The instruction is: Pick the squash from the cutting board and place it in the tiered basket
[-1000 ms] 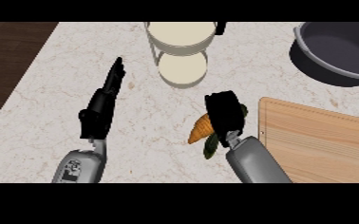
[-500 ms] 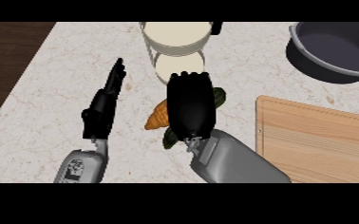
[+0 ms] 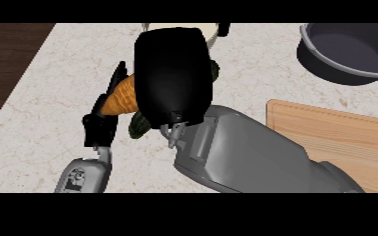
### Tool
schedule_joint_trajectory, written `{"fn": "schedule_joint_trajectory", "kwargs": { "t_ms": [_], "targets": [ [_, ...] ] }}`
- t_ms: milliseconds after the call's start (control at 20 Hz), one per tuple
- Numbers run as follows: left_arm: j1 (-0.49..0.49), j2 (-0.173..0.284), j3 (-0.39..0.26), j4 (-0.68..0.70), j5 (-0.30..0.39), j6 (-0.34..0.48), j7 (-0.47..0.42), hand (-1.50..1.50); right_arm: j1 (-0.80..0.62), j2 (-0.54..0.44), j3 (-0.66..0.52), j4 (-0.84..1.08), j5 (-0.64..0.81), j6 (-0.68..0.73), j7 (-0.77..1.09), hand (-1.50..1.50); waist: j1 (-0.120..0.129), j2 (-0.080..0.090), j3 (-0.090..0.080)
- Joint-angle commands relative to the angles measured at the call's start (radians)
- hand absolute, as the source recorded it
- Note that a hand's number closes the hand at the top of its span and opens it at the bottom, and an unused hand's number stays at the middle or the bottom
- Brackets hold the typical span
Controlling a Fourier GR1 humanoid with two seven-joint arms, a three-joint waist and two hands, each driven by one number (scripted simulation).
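squash [image 3: 122,97] sits clasped in the right hand [image 3: 171,75], raised over the bench [image 3: 251,70], its orange end poking toward nine o'clock. left hand [image 3: 103,115] rests with straight, released fingers beside it. cutting board [image 3: 332,135] lies at four o'clock.

"Where are we standing, then?"

"A kitchen, I'm telling you. That pale speckled stone counter [image 3: 66,75] is stretching right across, with a strip of dark wood floor [image 3: 22,45] showing past its left edge."

"Anything else saying kitchen?"

"A wooden cutting board [image 3: 332,135] is lying at the right, and a dark grey pot [image 3: 343,55] is sitting beyond it, near the far right corner."
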Motion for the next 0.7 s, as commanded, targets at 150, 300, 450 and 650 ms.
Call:
{"fn": "schedule_joint_trajectory", "kwargs": {
  "t_ms": [150,300,450,650],
  "targets": [
    [-0.034,0.012,0.02,-0.021,0.024,-0.019,0.033,0.0,-0.202,0.016,-0.123,0.129,-0.2,-0.135,0.203,1.5,0.001,0.006,0.001],
    [0.023,-0.013,-0.037,0.004,-0.006,0.027,-0.015,0.0,-0.289,0.016,-0.079,0.256,-0.225,-0.167,0.199,1.5,-0.004,0.008,0.0],
    [0.021,-0.004,-0.024,-0.031,-0.015,0.008,0.007,0.0,-0.356,0.016,-0.125,0.388,-0.2,-0.234,0.149,1.5,0.004,0.01,0.0],
    [-0.002,-0.008,-0.016,-0.051,-0.017,0.02,0.05,0.0,-0.408,0.016,-0.112,0.537,-0.156,-0.267,0.087,1.5,-0.003,0.012,0.001]
  ]
}}
